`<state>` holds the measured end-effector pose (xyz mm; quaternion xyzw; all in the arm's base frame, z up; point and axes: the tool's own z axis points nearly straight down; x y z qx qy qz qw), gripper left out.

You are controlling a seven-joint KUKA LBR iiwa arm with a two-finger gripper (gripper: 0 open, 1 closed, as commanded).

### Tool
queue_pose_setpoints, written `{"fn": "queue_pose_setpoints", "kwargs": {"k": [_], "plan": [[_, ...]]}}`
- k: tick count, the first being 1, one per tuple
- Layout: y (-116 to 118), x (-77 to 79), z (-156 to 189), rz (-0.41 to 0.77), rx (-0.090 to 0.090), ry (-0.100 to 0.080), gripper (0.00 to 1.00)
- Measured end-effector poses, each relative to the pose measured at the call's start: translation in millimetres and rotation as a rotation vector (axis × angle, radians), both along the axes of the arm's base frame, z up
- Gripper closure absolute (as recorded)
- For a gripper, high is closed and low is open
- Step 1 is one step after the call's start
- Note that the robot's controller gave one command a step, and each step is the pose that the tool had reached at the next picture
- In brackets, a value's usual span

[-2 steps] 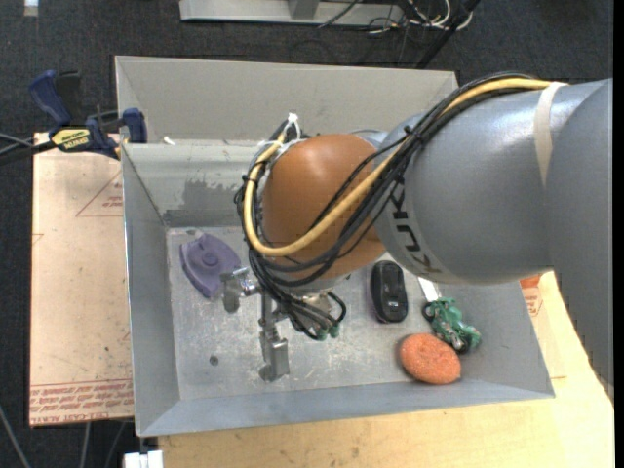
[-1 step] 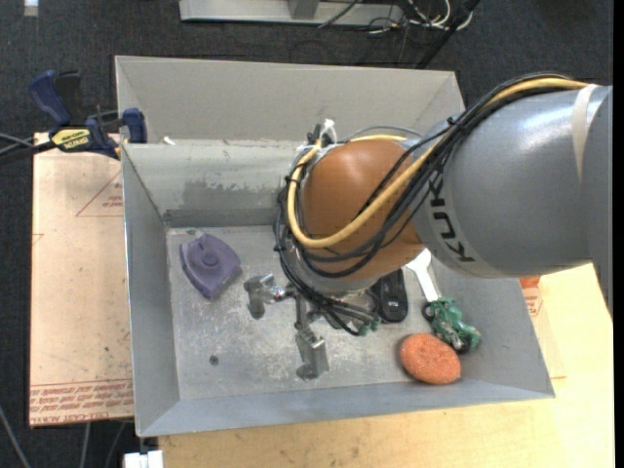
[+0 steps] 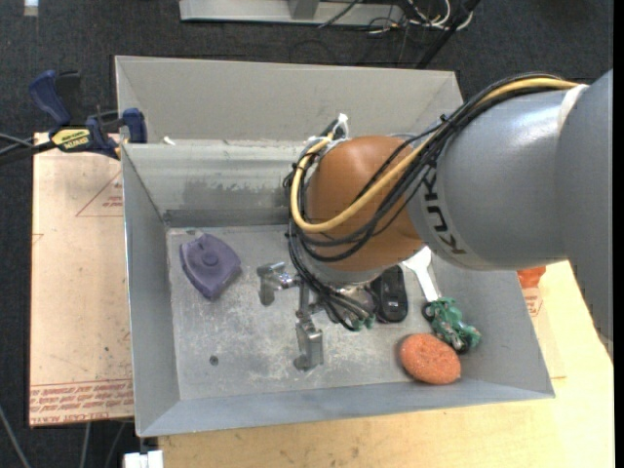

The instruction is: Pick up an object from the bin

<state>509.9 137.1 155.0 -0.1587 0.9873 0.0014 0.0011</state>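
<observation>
At ten o'clock of my claw (image 3: 292, 312), well apart, lies a smooth purple plastic lump (image 3: 208, 265) with a knob on top. My metal fingers (image 3: 309, 345) stand spread over the scuffed grey bin floor (image 3: 234, 359), with nothing between them. Near three o'clock sits a glossy black oval piece (image 3: 392, 295). Farther off at four o'clock are a rough orange sponge ball (image 3: 430, 359) and a knobbly green toy (image 3: 451, 324).

One camera sits above the bin (image 3: 146, 291) and looks steeply down into it, tilted a little so that the far wall shows its inner face. Dark floor (image 3: 244, 42) lies beyond. The arm (image 3: 517, 183) enters from the right, nearer the lens and large.
</observation>
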Motion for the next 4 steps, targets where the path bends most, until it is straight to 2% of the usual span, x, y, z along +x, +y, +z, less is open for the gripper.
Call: {"fn": "queue_pose_setpoints", "kwargs": {"k": [1, 2, 3, 4], "plan": [[-5, 8.1, -7, 0.119, 0.001, 0.0, 0.0], [11, -0.4, 17, 0.353, 0.0, 0.002, 0.0], [4, -2.9, 29, 0.283, 0.004, -0.005, 0.0], [5, 39.1, 29, 0.246, 0.002, 0.0, 0.0]]}}
